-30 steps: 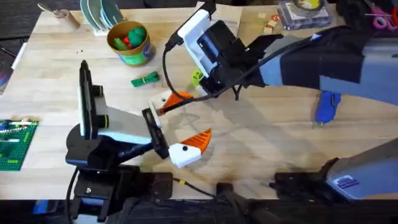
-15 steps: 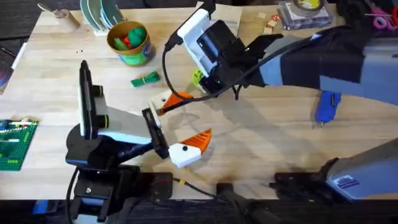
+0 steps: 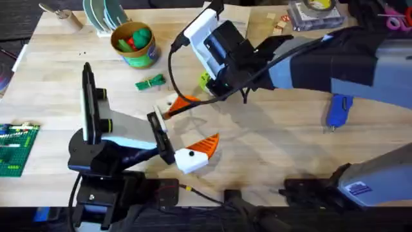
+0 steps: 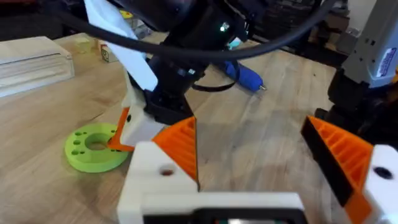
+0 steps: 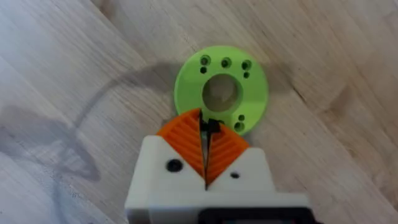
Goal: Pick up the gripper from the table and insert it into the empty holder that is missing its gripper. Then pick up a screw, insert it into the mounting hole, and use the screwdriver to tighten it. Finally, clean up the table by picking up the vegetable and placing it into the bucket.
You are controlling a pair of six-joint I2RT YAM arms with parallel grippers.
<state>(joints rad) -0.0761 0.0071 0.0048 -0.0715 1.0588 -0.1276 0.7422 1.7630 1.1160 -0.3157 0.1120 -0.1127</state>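
Observation:
My right gripper [image 5: 206, 134] hovers at the edge of the lime-green disc [image 5: 221, 90], shut, with a small black piece that looks like a screw pinched at its tips. From above, the right gripper [image 3: 211, 90] sits beside that disc [image 3: 204, 78]. My left gripper [image 4: 261, 162] is open and empty, and both white fingers carry orange pads [image 4: 180, 146]. The blue screwdriver [image 3: 338, 109] lies at the right. The dark green vegetable [image 3: 150, 82] lies just in front of the bucket [image 3: 134, 59]. The loose gripper and the empty holder are out of view.
The bucket holds red and green toys. A green brick plate [image 3: 14, 149] lies at the left edge. Plates [image 3: 103, 14] stand at the back left, and small boxes [image 3: 313, 14] sit at the back right. Bare wood [image 3: 277, 142] spreads between the arms.

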